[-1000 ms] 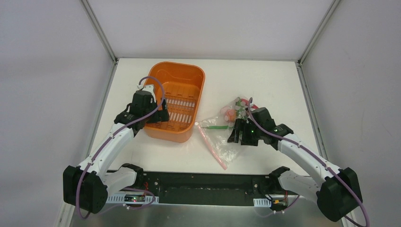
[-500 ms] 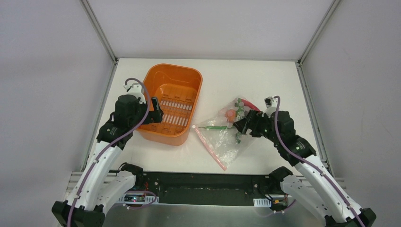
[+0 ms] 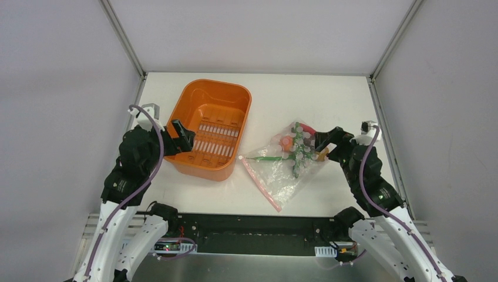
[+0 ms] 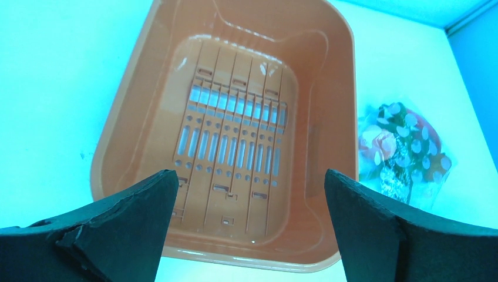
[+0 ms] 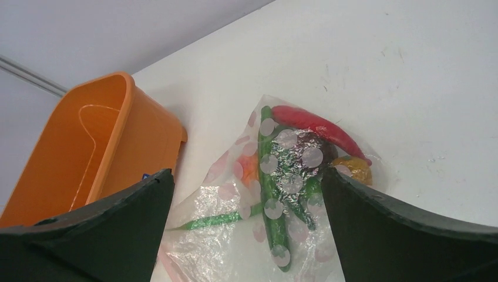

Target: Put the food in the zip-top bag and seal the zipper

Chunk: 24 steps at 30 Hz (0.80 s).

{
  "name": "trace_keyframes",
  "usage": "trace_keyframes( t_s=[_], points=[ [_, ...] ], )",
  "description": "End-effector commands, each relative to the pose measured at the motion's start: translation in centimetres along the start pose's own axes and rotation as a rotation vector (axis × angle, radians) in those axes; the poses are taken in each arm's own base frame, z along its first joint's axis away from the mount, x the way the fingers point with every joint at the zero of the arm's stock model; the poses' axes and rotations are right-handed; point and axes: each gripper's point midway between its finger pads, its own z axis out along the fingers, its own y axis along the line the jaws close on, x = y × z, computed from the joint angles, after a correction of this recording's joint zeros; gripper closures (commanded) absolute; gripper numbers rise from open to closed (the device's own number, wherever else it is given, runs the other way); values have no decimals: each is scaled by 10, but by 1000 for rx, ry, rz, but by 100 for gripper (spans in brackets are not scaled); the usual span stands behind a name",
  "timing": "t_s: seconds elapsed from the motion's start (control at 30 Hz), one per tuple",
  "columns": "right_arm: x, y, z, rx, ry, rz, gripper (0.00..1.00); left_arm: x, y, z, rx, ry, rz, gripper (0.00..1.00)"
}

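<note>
The left hand [image 3: 182,136] gapes wide and empty over the orange tub's [image 3: 194,94] near rim. The right hand [image 3: 323,140], equally wide, holds nothing beside the zip-top bag [image 3: 276,173], which lies on the counter [image 3: 329,97] with the food [image 3: 296,148] showing through.

Orange rectangular plastic tub [image 3: 212,136] is sitting on the left half of the white tabletop [image 3: 282,97], mouth facing up, its long side running far to near and skewing slightly. Its floor is showing rows of narrow slots — pale surface is showing through them. Grey panel walls [image 3: 246,35] are enclosing the table on three sides, with aluminium rails [image 3: 122,36] running up from the back corners. A black base plate [image 3: 252,235] is lying along the near edge.
</note>
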Motion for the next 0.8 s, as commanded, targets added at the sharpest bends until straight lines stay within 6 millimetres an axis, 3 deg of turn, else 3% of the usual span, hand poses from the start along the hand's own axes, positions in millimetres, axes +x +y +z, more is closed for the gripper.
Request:
trace_keyframes(
  t_s=[0.0,0.43,0.77],
  points=[
    [-27,5,-8,-2,-84,69,0,-14,12,-10,-67,-82,-44,1],
    [-10,13,-4,-23,-5,106,0,-22,18,-20,-105,-101,-47,1],
    [-11,18,-4,-40,5,120,0,-24,19,-19,-123,-82,-35,1]
  ],
)
